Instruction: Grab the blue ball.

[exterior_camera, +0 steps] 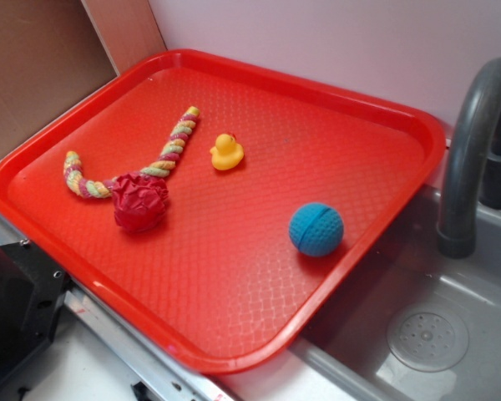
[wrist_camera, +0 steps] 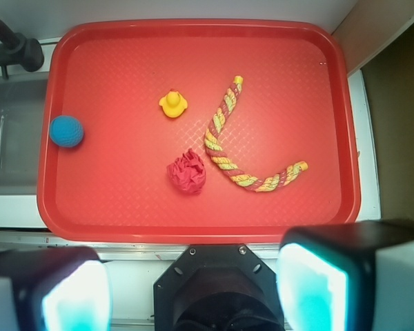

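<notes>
The blue ball [exterior_camera: 316, 229] [wrist_camera: 67, 131] is teal, dimpled, with a groove seam. It rests on the red tray [exterior_camera: 234, 334] [wrist_camera: 193, 227] close to the rim by the sink. In the wrist view my gripper [wrist_camera: 193, 296] is open, high above the tray's near edge, its two glowing pads wide apart with nothing between them. The ball lies far up and to the left of the pads. The gripper does not show in the exterior view.
A yellow duck [exterior_camera: 226, 152] [wrist_camera: 172, 104] and a crinkled red ball [exterior_camera: 139, 201] [wrist_camera: 187, 172] with a multicoloured rope [exterior_camera: 171, 150] [wrist_camera: 224, 138] lie on the tray. A grey sink [exterior_camera: 434, 326] with a dark faucet [exterior_camera: 472, 142] [wrist_camera: 14, 48] borders the tray's ball side.
</notes>
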